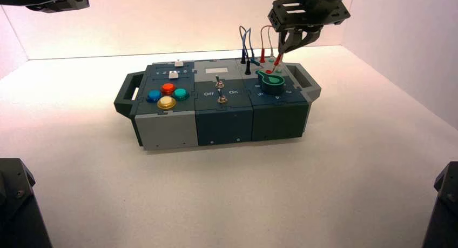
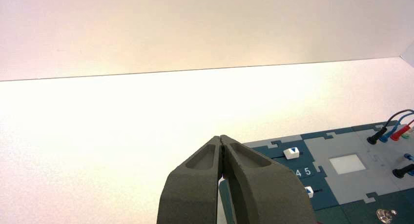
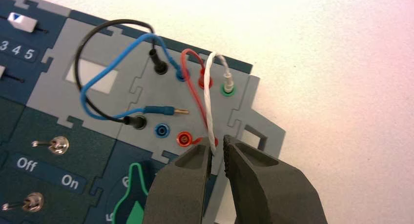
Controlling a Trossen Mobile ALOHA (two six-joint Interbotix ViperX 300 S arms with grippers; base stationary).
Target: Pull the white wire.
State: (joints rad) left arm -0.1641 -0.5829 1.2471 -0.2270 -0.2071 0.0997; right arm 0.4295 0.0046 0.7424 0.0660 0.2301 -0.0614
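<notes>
My right hand [image 3: 218,153] sits over the far right corner of the box [image 1: 162,126], approx 1 o'clock from the box centre in the high view. Its fingers [image 3: 188,173] are nearly pressed together, w/ the white wire [image 3: 209,99] running down into the thin gap between the tips; looks like a pinch on the wire's lower stretch, but I can't tell if it's a firm clamp.

Wire loops: one pale plug sits in the green socket [image 3: 227,90] at the far row, then the strand arcs up and comes back toward the hand. Its long axis runs roughly far-to-near across the box top, so I judge the pull should go up and away from the panel. The red wire [image 3: 191,82] lies just beside it, crossing close; risk of snagging it. Blue wires [image 3: 105,80] are further toward the middle.

Left hand [image 2: 222,148] is pressed shut, empty, parked high off the box's left end, approx 10 o'clock. Right arm is clearly nearer.

Bench [image 1: 324,183] is plain white; pale walls behind.
</notes>
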